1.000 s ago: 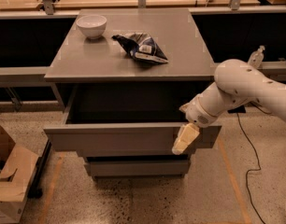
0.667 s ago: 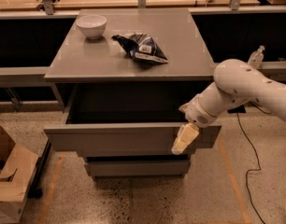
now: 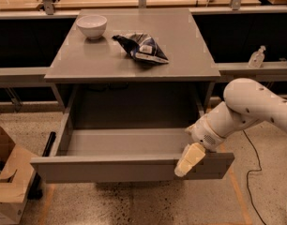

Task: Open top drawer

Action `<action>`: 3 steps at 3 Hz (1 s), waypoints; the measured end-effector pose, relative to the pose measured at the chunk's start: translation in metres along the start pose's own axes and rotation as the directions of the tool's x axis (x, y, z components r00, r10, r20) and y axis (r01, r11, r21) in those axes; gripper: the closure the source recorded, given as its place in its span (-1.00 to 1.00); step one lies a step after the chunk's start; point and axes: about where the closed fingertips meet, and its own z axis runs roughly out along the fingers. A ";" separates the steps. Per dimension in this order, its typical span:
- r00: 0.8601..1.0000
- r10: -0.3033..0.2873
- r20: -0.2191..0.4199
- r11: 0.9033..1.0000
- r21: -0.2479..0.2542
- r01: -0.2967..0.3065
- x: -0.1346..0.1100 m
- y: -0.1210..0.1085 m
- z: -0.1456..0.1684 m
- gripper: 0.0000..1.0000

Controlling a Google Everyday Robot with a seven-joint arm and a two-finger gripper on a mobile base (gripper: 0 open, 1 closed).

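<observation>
The top drawer stands pulled far out of the grey cabinet. Its wide flat front panel faces me and its deep grey box interior shows with nothing in it. My gripper sits at the top edge of the front panel near its right end, with its cream tip hanging down over the panel's face. The white arm reaches in from the right. The lower drawer is hidden under the open one.
On the cabinet top stand a white bowl at the back left and a dark chip bag in the middle. A cardboard box sits on the floor at left. A small bottle stands on the right shelf. A cable lies on the floor at right.
The top drawer has slid farther out toward me, and my gripper has moved with its front panel, lower in the view.
</observation>
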 end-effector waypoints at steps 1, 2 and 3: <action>1.000 0.005 0.000 1.000 -0.009 -0.005 0.003 0.004 0.001 -1.00; 0.999 0.051 -0.003 0.997 -0.049 -0.051 0.023 0.024 0.002 -1.00; 0.992 0.127 -0.018 0.988 -0.082 -0.128 0.045 0.056 -0.003 -1.00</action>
